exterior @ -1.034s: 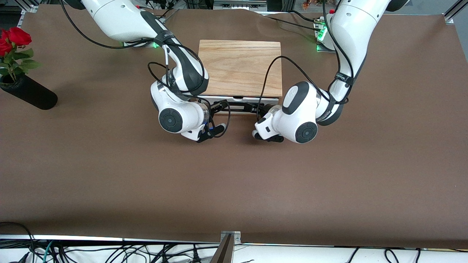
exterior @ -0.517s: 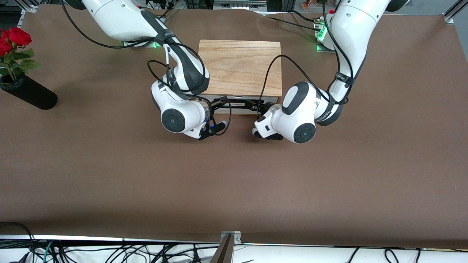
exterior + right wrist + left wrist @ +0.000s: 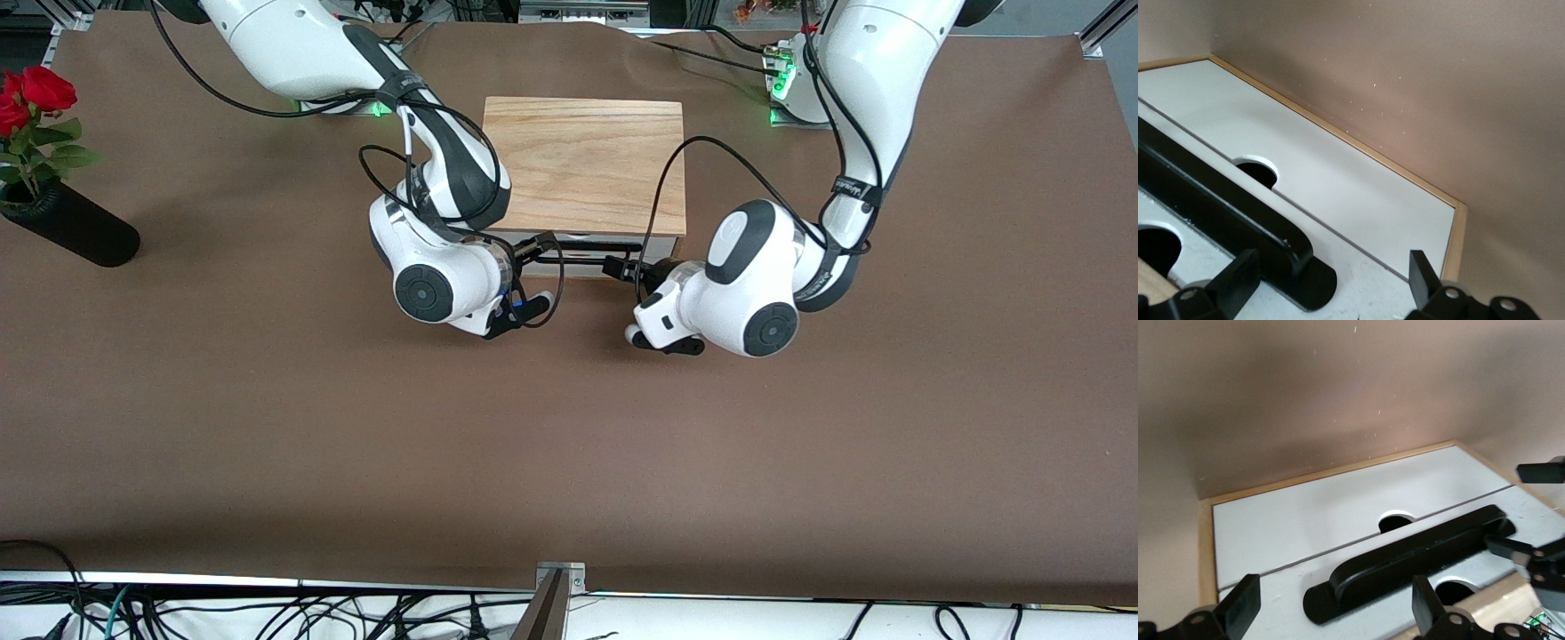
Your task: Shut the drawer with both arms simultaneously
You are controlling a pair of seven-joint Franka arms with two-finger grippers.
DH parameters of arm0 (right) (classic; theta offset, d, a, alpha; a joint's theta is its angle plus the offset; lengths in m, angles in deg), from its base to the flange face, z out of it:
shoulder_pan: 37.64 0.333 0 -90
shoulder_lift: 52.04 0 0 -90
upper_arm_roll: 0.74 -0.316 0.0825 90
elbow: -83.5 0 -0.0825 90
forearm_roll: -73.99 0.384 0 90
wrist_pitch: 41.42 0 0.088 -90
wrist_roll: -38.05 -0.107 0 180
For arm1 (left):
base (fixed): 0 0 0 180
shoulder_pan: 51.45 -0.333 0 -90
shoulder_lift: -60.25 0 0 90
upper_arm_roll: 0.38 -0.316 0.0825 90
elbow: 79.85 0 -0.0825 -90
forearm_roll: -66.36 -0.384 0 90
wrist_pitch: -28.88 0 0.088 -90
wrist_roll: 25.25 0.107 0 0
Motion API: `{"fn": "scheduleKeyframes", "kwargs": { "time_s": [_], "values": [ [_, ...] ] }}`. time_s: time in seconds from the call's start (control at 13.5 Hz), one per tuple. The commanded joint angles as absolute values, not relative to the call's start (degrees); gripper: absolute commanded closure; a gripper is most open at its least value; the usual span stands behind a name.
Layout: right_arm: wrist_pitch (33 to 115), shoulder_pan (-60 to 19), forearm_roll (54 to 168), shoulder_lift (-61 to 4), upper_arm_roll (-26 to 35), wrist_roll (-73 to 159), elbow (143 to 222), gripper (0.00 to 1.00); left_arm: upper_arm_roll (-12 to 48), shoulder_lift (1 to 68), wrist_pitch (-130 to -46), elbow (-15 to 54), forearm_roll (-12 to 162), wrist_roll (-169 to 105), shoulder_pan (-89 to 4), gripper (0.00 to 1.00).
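The light-wood box (image 3: 582, 160) stands at the middle of the table between both arms. The drawer's white front (image 3: 662, 242) faces the front camera, with its black bar handle (image 3: 582, 260). In the wrist views the drawer front (image 3: 1271, 587) (image 3: 1391, 293) looks about level with the white panel beside it. My right gripper (image 3: 533, 253) is open, its fingers astride one end of the handle (image 3: 1218, 207). My left gripper (image 3: 622, 267) is open, its fingers astride the other end (image 3: 1405, 553). Neither grips the handle. Both grippers (image 3: 1335, 617) (image 3: 1331, 290) are empty.
A black vase (image 3: 76, 229) with red roses (image 3: 31, 93) lies at the right arm's end of the table. Black cables loop from both wrists over the box's front. A green-lit unit (image 3: 782, 84) sits by the left arm's base. The brown table (image 3: 569, 444) spreads toward the front camera.
The left arm's wrist has risen a little and shifted slightly toward the left arm's end. The right arm has hardly moved.
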State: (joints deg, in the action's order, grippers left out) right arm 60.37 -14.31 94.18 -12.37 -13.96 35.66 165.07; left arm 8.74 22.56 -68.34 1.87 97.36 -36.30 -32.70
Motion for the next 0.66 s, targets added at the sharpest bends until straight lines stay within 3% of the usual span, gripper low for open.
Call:
{"fn": "scheduleKeyframes", "kwargs": {
  "time_s": [0.0,0.44,0.59],
  "values": [
    [61.14,-14.26,95.09,-12.14,-14.54,35.67,163.05,0.00,8.33,25.52,-67.10,-0.03,97.74,-35.89,-34.21,0.00],
    [61.76,-16.71,94.74,-12.75,-14.19,35.85,157.43,0.00,7.53,32.91,-66.22,-1.88,79.59,-35.19,-38.87,0.00],
    [61.76,-18.29,92.81,-12.93,-13.23,35.85,155.40,0.00,7.54,33.01,-66.40,-6.77,75.52,-35.19,-40.45,0.00]
  ]
}}
